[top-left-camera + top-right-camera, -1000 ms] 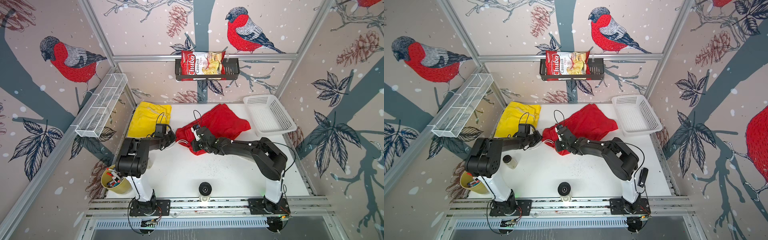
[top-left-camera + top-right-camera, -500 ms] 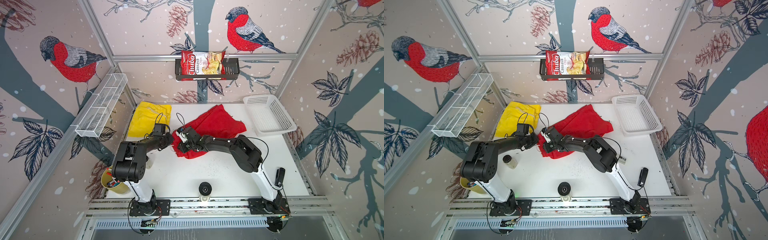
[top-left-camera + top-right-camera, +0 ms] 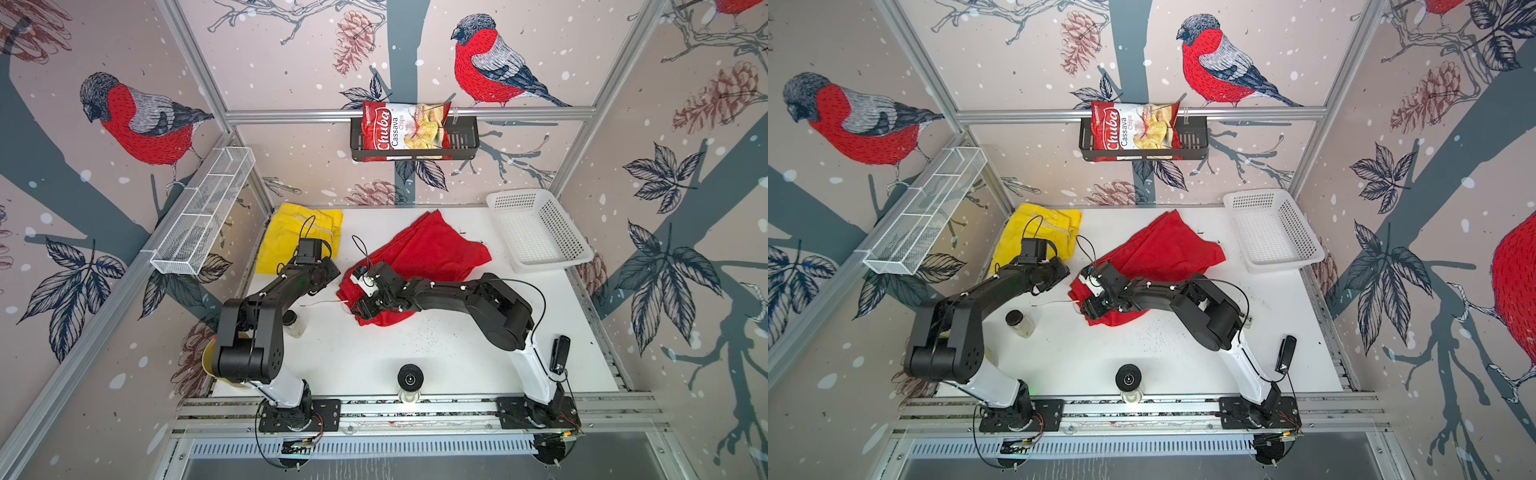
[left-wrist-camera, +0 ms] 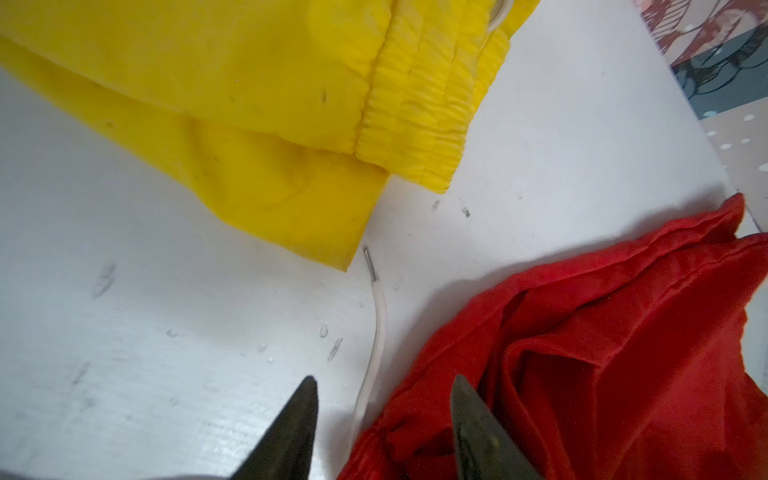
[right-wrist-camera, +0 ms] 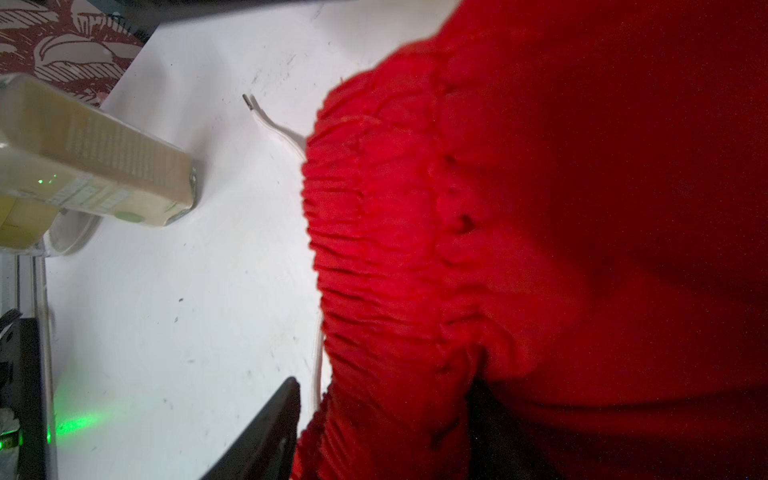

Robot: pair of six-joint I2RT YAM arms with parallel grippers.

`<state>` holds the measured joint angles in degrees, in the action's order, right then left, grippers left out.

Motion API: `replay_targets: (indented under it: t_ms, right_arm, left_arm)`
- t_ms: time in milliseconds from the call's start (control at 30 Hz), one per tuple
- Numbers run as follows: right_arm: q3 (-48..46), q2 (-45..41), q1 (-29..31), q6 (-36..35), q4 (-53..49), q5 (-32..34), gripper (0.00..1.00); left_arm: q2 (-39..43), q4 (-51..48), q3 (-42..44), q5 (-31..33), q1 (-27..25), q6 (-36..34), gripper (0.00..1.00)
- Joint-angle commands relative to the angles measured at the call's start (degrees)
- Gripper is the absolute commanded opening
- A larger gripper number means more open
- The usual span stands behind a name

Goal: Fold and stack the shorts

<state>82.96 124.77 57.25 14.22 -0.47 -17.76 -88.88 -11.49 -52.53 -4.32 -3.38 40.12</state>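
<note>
1. Left wrist view — the left gripper (image 4: pixel 383 380) has its jaws parted and clamps nothing; the white drawstring (image 4: pixel 380 316) runs between them across the bare table (image 4: pixel 124 311).
2. One dark finger (image 4: pixel 469 415) sits at the bunched edge of the red shorts (image 4: pixel 602 353). The yellow shorts (image 4: pixel 249 104) lie just beyond, apart from the red pair.
3. Right wrist view: the right gripper (image 5: pixel 382 386) is spread wide around the gathered red waistband. One finger (image 5: pixel 270 424) stands clear of the cloth. The other is half buried under it, and whether it touches the fabric is hard to tell.
4. In both top views the red shorts (image 3: pixel 432 253) (image 3: pixel 1167 249) lie crumpled mid-table with both grippers at their near left edge — the yellow shorts (image 3: pixel 282 237) (image 3: pixel 1009 241) lie flat in the far left corner.
5. A white basket (image 3: pixel 515 194) (image 3: pixel 1254 193) stands in the far right corner, apart from both pairs.
</note>
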Motion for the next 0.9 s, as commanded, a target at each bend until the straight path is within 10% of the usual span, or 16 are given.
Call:
replay_targets:
  t_ms: [0,267,467,867]
  right_arm:
    - [-2.05,-3.64,-1.27,2.93,1.82,-0.97,0.68]
    - [-13.1,-20.06,-11.28,8.47,8.99,-5.58,0.66]
    - [-19.21,-25.74,-17.44,10.5,5.79,0.66,0.12]
    - [-28.0,-30.6,-30.8,13.55,-2.63,13.36,0.26]
  left_arm:
    - [4.8,-3.32,0.32,2.92,-1.34,0.11,0.53]
    - [7.04,-2.96,-1.7,3.51,-12.07,1.69,0.49]
    - [1.4,0.33,-3.65,3.32,-17.0,2.69,0.32]
    - [4.15,2.26,14.35,4.97,-19.3,7.42,0.27]
